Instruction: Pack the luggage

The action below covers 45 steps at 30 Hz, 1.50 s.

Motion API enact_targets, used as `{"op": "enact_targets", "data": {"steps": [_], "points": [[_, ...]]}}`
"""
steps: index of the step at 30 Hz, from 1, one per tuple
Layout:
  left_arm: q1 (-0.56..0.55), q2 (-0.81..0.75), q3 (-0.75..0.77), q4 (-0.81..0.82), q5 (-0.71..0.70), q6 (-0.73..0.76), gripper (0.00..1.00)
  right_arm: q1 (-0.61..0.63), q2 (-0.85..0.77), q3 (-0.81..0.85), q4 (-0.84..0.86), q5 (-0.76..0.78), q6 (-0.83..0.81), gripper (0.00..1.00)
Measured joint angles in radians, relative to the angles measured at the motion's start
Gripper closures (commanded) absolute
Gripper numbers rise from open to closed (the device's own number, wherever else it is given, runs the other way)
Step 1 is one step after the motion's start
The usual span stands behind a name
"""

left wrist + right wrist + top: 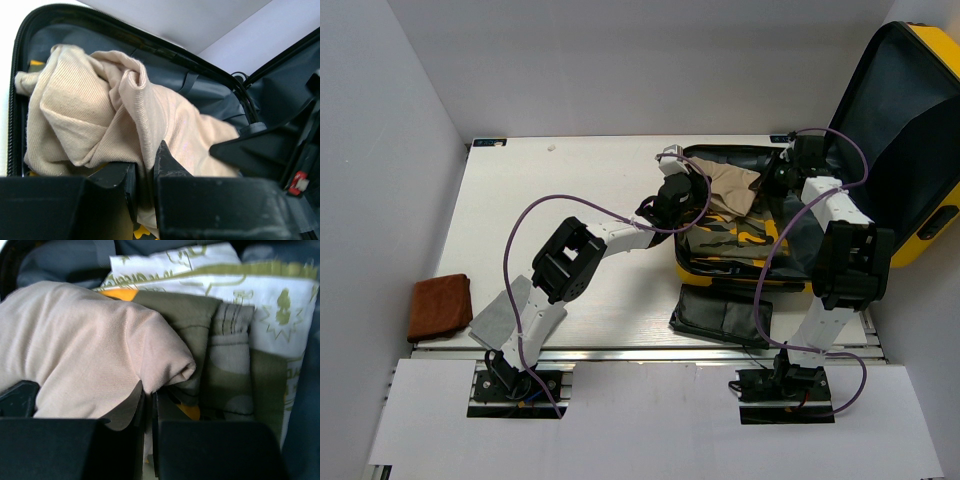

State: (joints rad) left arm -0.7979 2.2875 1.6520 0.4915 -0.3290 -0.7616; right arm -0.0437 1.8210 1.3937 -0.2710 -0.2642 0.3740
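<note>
The tan cloth [732,183] is gripped by the left hand [145,172] and right hand [148,400], one each side, inside the open luggage [935,45].

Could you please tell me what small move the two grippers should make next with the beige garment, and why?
Probably press the beige garment down flat and let go. Both the left gripper and the right gripper are shut on it, and it sits bunched inside the luggage, over the camouflage clothes, so it seems placed but not yet flattened.
</note>
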Motion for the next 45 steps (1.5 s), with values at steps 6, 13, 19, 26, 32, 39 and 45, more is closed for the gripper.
{"op": "enact_targets", "data": {"steps": [6,13,19,26,32,39,45], "points": [[-0.009,0.0,0.021,-0.002,-0.004,0.057,1.0,0.009,0.035,0.202,-0.148,0.068,-0.054,0.83],[-0.016,0.0,0.05,-0.01,-0.003,0.078,1.0,0.023,0.1,0.369,-0.277,0.132,-0.117,0.78],[-0.018,0.0,0.038,-0.056,0.016,0.06,1.0,0.016,0.158,0.372,-0.311,0.177,-0.14,0.32],[-0.021,0.0,-0.01,-0.074,0.022,0.024,1.0,0.004,0.14,0.327,-0.301,0.182,-0.172,0.24],[-0.021,0.0,-0.009,-0.072,0.013,0.017,1.0,0.005,-0.081,0.077,-0.219,0.076,-0.15,0.21],[-0.021,0.0,-0.009,-0.072,0.01,0.012,1.0,0.009,-0.152,-0.011,-0.138,-0.002,-0.114,0.22],[-0.021,0.0,-0.009,-0.066,0.011,0.009,1.0,0.009,-0.058,-0.011,-0.107,-0.019,-0.093,0.25]]}}
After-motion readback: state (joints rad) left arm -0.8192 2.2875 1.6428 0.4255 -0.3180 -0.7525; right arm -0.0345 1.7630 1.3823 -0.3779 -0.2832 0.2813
